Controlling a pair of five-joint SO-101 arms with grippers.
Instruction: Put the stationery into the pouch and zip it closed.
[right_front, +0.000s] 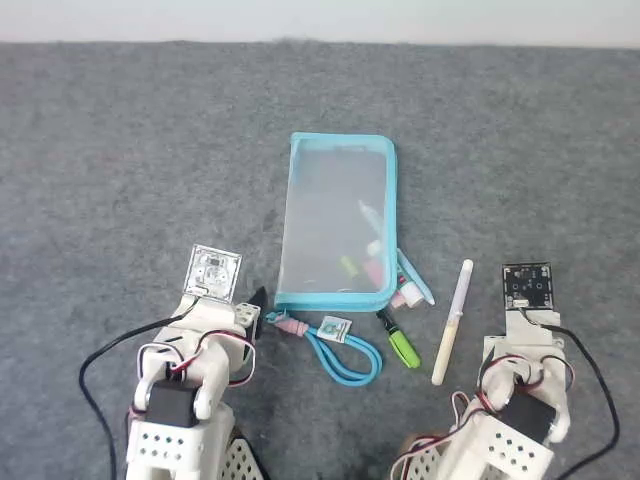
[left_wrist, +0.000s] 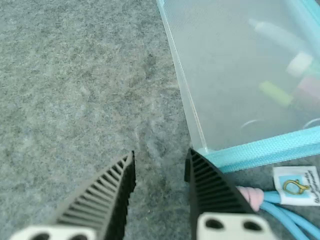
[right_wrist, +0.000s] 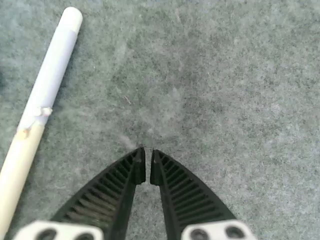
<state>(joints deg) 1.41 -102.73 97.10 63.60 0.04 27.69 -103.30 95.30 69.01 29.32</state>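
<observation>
The pouch (right_front: 335, 225) lies mid-worktop (right_front: 120, 150), a highlighter (right_front: 402, 343) and white pen (right_front: 452, 322) loose beside it; the left hand (left_wrist: 161, 157), part open and empty, sits at its corner, likely to steady it, and the right hand (right_wrist: 147, 157), all but closed, is beside the pen.

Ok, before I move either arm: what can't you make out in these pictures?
1. Pouch zip, high view: too small to tell how far it is open.
2. Pens inside, high and left wrist views: blurred by the pouch's frosted wall, so their number is unclear.
3. Cream pen, right wrist view: one end is cut off by the picture's edge.
4. Blue strap, left wrist view: its loop is cut off by the edge.
</observation>
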